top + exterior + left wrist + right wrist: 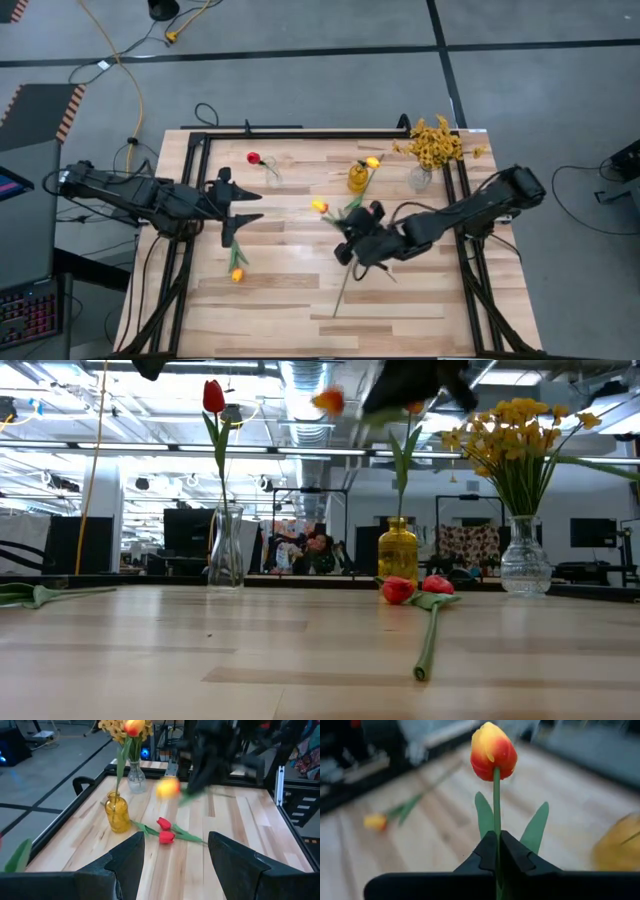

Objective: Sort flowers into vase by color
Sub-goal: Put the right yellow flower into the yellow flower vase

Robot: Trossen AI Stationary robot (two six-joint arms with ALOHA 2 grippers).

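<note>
My right gripper (350, 232) is over the table's middle, shut on a yellow-orange tulip (493, 751) whose head (319, 206) points toward the left. In the low view this tulip (328, 401) is high above the table. Two red tulips (164, 831) lie on the table beneath that gripper, heads together (415, 588). Another yellow-orange tulip (237, 272) lies on the wood just near of my left gripper (240, 205), which hovers open at the table's left (175, 862). A clear vase (272, 177) holds a red tulip, an amber vase (358, 179) a yellow-orange one, and a second clear vase (420, 179) the mustard sprays (435, 143). My right gripper pinches the tulip's thin green stem (496, 820) between its two fingertips (517, 855), just below the pair of leaves. The fingers lie across the stem, coming from the table's right. The flower is lifted clear, its head standing out beyond the fingertips.
The three vases stand in a row along the far edge. A black frame rail (300, 133) borders the table's far side and both ends. Bare wood (420, 300) lies toward the near edge, crossed only by the red tulips' stem (340, 295).
</note>
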